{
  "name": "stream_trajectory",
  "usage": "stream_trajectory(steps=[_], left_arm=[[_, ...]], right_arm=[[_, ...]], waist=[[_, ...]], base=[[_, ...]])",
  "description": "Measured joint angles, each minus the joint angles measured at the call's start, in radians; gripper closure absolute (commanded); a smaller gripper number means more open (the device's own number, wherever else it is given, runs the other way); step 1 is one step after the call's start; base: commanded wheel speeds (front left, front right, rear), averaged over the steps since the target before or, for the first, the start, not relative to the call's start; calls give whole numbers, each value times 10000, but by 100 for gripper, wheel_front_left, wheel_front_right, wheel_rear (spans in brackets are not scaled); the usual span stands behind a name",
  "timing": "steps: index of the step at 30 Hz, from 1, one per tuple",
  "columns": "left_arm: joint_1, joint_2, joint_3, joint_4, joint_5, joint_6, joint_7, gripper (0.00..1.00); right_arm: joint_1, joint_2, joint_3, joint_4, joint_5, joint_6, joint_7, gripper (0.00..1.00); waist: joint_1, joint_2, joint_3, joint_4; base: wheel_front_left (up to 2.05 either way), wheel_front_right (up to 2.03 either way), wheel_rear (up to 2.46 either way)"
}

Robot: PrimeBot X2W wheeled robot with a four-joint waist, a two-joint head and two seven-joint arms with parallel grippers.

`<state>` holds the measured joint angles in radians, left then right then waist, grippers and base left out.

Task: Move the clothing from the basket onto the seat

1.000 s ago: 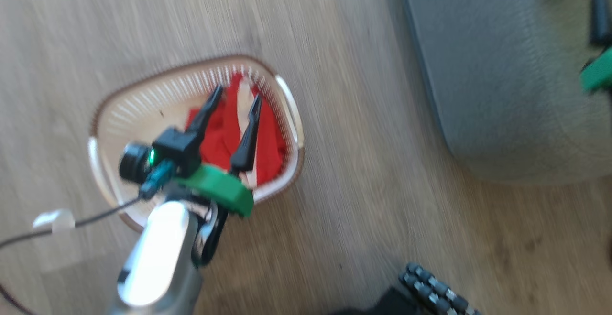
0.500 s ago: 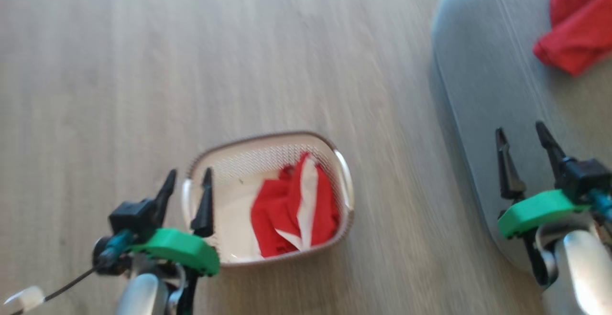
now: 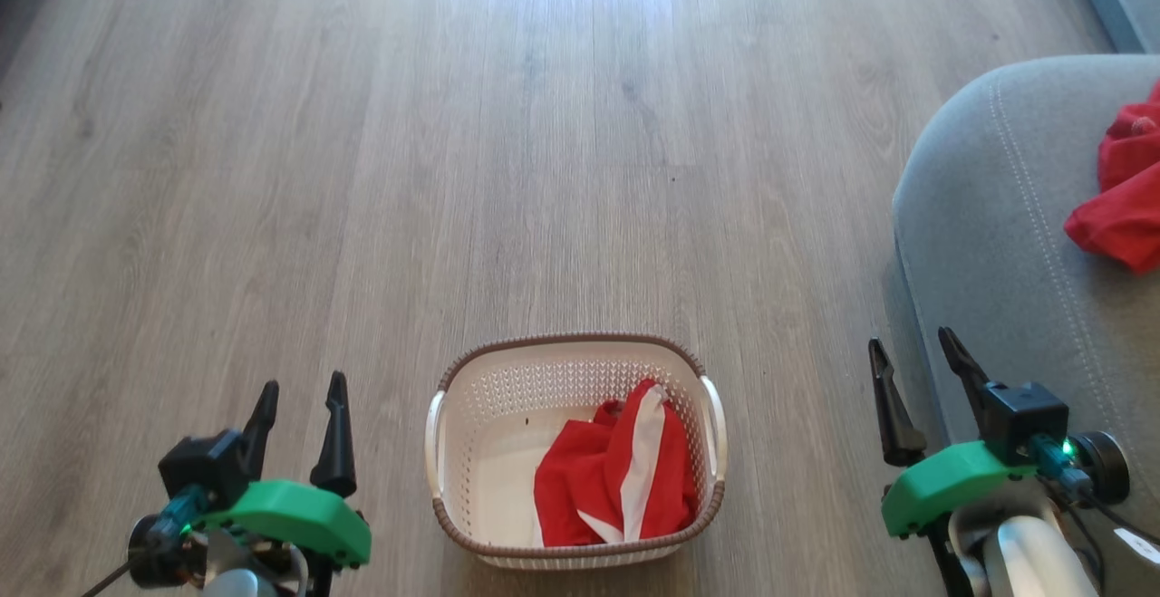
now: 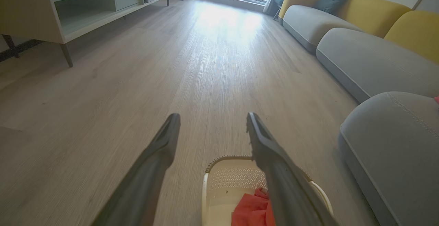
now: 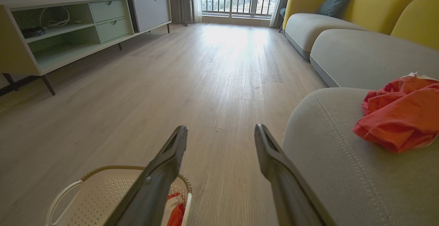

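1. Count, containers: I see one basket [image 3: 544,384] standing on the wood floor [image 3: 544,171].
2. Count, clothing: I see two pieces. One red-and-white garment [image 3: 616,488] lies bunched inside the basket, against its right wall. One red garment [image 3: 1124,207] lies on the seat [image 3: 988,244], well to the right of the basket.
3. Count, seats: I see three. The nearest one's rounded edge stands near the basket's right side, apart from it.
4. Count, grippers: I see two. The left gripper [image 3: 304,381] hangs left of the basket, fingers spread wide with nothing between them. The right gripper [image 3: 909,338] hangs right of the basket, beside the seat's edge, fingers likewise spread and empty.

Limits of view:
- The head view's right edge crops both the seat and the red garment.
- In the left wrist view one finger [image 4: 274,171] covers part of the basket and its contents.
- In the right wrist view one finger [image 5: 154,178] covers the basket's near corner, so only a sliver of red shows.
- I cannot tell whether the bunch in the basket is a single piece.
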<state>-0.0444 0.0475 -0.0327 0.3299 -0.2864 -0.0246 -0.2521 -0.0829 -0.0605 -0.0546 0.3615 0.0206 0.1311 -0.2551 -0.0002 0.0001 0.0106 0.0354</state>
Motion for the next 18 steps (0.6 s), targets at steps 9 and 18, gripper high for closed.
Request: stream_trajectory(steps=[9, 18], left_arm=[[60, -6, 58, -17, 0, -75, 0, 0], [59, -10, 56, -27, 0, -75, 0, 0]], right_arm=[[141, 69, 113, 150, 71, -2, 0, 0], [133, 75, 123, 151, 69, -2, 0, 0]], waist=[[0, 0, -67, -67], [1, 0, -25, -234]], base=[[0, 0, 0], [0, 0, 0]])
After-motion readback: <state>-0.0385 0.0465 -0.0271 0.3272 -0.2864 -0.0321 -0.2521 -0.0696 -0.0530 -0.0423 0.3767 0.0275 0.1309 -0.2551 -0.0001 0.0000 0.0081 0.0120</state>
